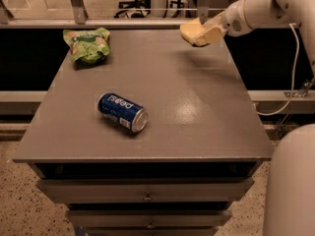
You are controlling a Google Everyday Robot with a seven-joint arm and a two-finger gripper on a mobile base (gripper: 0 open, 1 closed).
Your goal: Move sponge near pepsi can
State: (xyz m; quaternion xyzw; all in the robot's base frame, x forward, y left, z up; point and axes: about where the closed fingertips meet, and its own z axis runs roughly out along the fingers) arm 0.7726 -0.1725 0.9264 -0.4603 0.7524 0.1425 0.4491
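On table (197,107): pepsi can (123,112) front-left, bag (87,44) back-left; gripper (209,33) w/ sponge (191,32) above back-right edge.

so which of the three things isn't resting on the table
The sponge, gripped in the hand above the table's far right corner. The pepsi can lies on its side mid-table; the green snack bag sits at the far left.

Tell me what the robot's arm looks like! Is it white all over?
Mostly. The arm is smooth matte white, built from fat rounded tubes, with a round dotted patch near the wrist. The gripper, above the far right corner of the table, has cream fingers shut on the sponge. A thin pale cable hangs beside the arm. No writing shows.
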